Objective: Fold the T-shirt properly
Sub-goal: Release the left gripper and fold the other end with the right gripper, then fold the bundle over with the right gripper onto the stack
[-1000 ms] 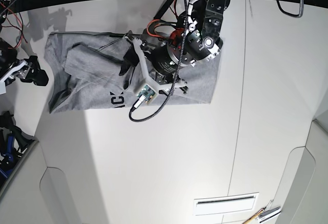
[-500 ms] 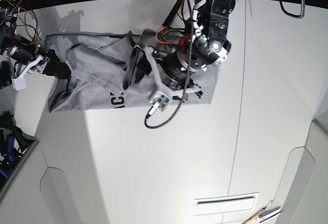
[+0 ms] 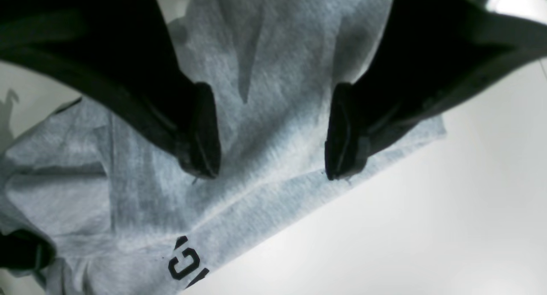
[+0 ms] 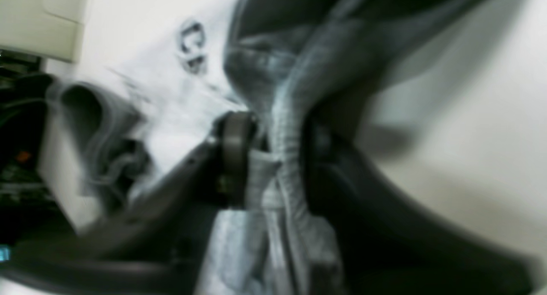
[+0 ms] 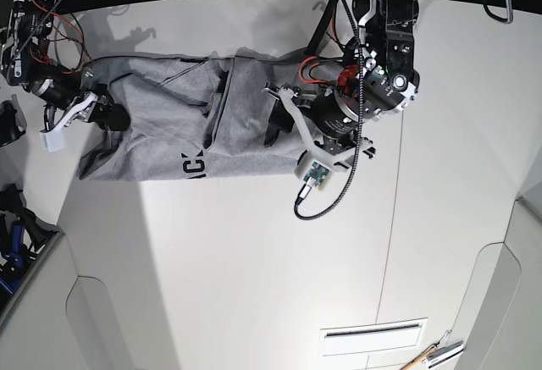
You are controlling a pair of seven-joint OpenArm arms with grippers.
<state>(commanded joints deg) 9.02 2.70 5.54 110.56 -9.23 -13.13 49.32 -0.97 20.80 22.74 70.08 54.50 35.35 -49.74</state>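
Between the closed fingers of the right tool (image 4: 269, 158), which has moved in from off the table (image 5: 254, 260), a bunched edge of the T-shirt (image 5: 169, 133) is now pinched, while the left tool (image 3: 272, 132) has slid sideways and hovers wide open, empty, above its hem, so a fold can start.

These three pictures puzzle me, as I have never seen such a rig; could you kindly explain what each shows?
It is a two-armed robot folding a grey T-shirt on a white table. The base view looks down on everything. The other two come from cameras on the wrists. The left gripper is open, its dark fingers apart over the flat cloth near some black lettering. The right gripper, blurred, is shut on a bunched fold of the T-shirt; in the base view it sits at the shirt's left end.
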